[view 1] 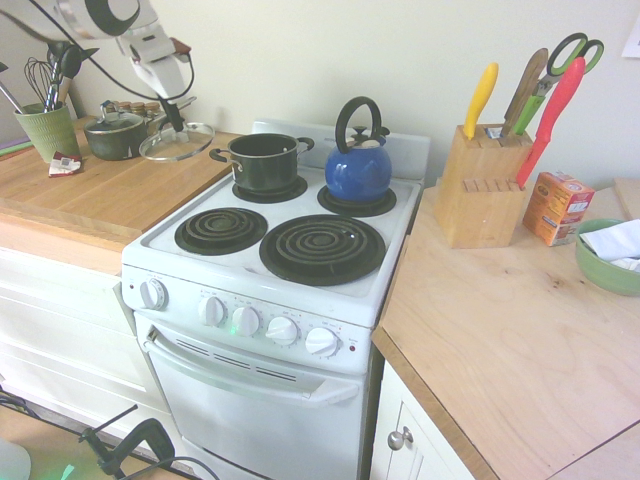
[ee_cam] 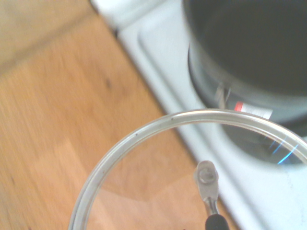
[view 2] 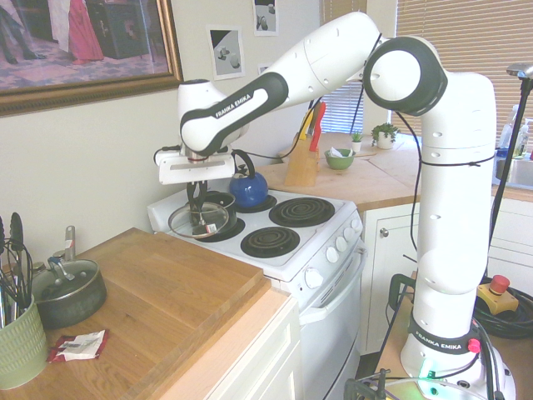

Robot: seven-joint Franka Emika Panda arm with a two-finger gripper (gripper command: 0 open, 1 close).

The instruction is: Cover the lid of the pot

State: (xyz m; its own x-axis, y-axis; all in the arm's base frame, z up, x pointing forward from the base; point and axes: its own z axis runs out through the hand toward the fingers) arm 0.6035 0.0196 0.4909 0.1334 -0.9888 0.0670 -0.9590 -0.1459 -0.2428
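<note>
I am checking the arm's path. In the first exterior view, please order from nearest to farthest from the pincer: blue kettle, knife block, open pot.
1. Open pot, rear left burner.
2. Blue kettle, rear right burner.
3. Knife block, counter right of the stove.

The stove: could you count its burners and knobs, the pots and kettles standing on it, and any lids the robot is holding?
Burners: 4
Knobs: 5
Pots: 1
Kettles: 1
Lids in the gripper: 1
Total: 12
</note>
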